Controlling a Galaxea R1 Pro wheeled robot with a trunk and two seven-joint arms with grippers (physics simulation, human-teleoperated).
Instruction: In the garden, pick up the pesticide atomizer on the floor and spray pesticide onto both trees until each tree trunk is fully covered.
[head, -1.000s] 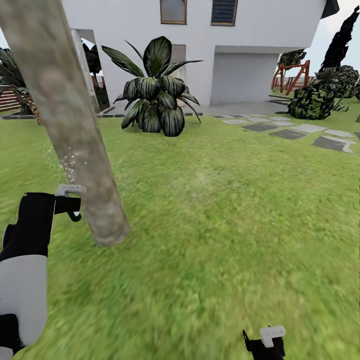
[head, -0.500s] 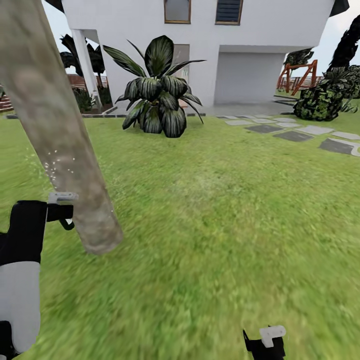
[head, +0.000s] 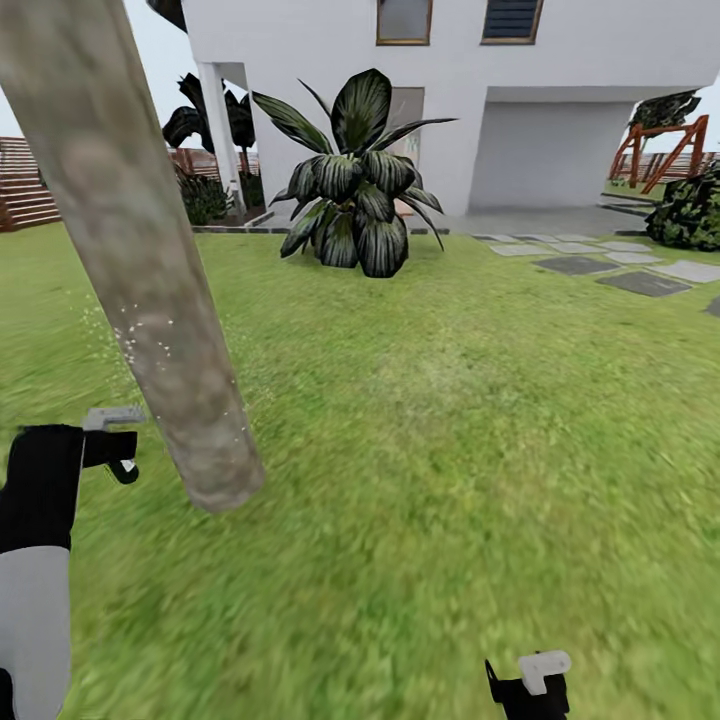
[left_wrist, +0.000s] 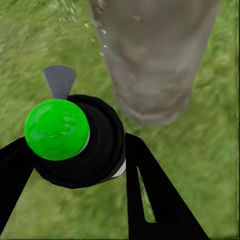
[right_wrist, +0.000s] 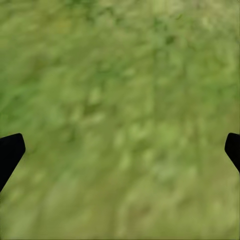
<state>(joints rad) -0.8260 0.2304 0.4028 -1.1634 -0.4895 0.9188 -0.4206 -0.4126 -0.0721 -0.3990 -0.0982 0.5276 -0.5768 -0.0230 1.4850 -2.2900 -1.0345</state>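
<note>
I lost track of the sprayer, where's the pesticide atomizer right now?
The pesticide atomizer sits clamped in the left claw, low at the head view's left, its grey nozzle aimed at the base of the tree trunk just beside it on the lawn.

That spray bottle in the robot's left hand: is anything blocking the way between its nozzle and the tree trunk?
Nothing visible does. The left gripper holds the pesticide atomizer with its grey nozzle aimed toward the tree trunk; between them lies only open lawn, with pale droplets speckling the bark.
</note>
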